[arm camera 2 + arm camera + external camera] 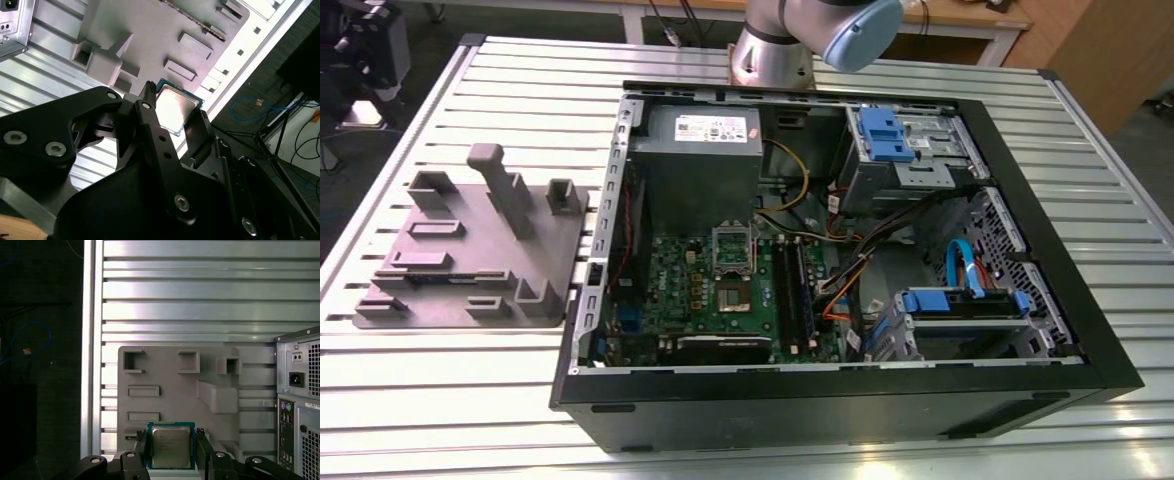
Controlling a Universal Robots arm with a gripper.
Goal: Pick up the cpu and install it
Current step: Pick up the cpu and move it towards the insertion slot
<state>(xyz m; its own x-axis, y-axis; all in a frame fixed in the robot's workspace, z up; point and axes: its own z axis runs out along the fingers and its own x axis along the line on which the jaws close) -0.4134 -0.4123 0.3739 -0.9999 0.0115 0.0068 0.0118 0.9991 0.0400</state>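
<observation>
Gripper pinches flat square cpu, silvery metal top

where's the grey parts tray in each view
Exterior view: grey parts tray on the slatted table, to the exterior view's left of the computer case.
First wrist view: tray behind the cpu, beside the case.
Second wrist view: tray behind the cpu.
Shared landmark: the computer case.

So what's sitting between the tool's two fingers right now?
The cpu, held by the tool with a finger at each side, the grey tray behind it. Both wrist views show this.
</observation>
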